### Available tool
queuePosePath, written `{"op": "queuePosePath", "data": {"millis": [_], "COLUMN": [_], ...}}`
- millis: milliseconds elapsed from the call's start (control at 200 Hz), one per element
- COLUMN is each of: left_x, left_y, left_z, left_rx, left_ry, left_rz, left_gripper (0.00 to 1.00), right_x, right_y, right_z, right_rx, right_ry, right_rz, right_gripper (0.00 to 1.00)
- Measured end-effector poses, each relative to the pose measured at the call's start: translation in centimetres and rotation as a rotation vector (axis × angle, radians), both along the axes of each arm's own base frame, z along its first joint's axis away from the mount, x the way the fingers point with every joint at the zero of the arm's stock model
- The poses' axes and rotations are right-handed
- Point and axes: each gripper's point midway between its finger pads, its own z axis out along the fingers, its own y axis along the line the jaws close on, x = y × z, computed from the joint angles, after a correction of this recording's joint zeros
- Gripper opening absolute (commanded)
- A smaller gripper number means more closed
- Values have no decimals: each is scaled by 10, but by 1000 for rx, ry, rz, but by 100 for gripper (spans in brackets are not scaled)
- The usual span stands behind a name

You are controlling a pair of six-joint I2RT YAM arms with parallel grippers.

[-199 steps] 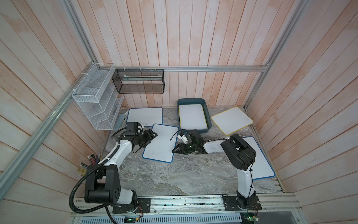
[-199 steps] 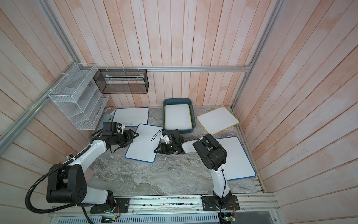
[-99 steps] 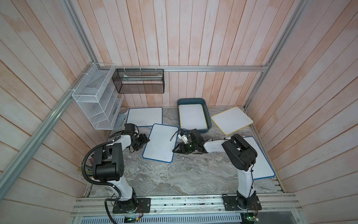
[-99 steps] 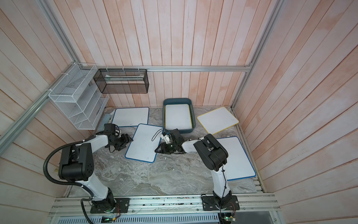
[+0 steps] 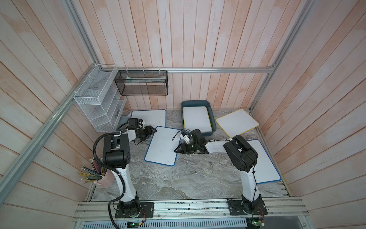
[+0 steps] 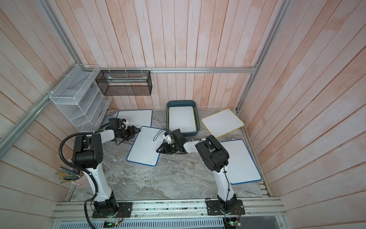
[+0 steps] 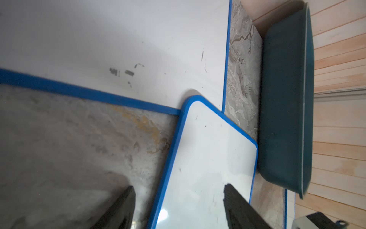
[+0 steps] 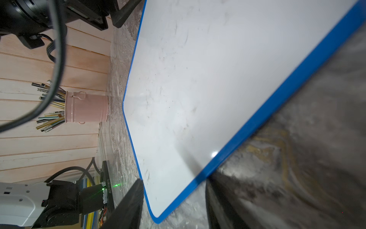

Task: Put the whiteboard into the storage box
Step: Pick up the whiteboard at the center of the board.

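A blue-rimmed whiteboard (image 5: 162, 146) (image 6: 145, 145) lies askew mid-table, one corner over another board. My left gripper (image 5: 151, 130) (image 7: 179, 198) is open at its far left corner, and the blue rim runs between the two fingers (image 7: 122, 208). At the board's right edge my right gripper (image 5: 178, 149) (image 8: 174, 190) is open, with the near corner of the whiteboard (image 8: 217, 79) between its fingers (image 8: 128, 204). The teal storage box (image 5: 198, 103) (image 7: 283, 99) stands at the back wall. A yellow-rimmed board lies inside it.
More boards lie flat: a blue-rimmed one (image 5: 152, 117) at the back left, a yellow-rimmed one (image 5: 236, 123) right of the box, a blue-rimmed one (image 5: 263, 162) under the right arm. White wire rack (image 5: 99, 103) and black mesh basket (image 5: 142, 83) hang on the walls. Pink pencil cup (image 5: 103, 178) stands front left.
The left arm's elbow has risen upright while its gripper came down to the board's far left corner. The right arm and the whiteboard have moved slightly.
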Motion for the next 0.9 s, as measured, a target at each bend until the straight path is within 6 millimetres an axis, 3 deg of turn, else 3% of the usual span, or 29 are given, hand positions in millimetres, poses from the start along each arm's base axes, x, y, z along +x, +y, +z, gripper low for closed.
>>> {"op": "queuePosePath", "data": {"millis": [155,520,900], "left_x": [10,6,14], "left_y": [-4,-12,-23], "left_z": [0,2,4], "left_rx": [-19,-60,-132], "left_ry": [-28,-34,-84], "left_rz": [-39,-92,-169], "left_gripper": [73,73,72], "right_x": [4,10,20], "right_y": [3,5,7], "right_z": [0,1,-1], "right_rx": [4,7,51], "right_ry": [-4,-1,15], "right_rz": [-1,2,41], "right_gripper": [53,53,53]}}
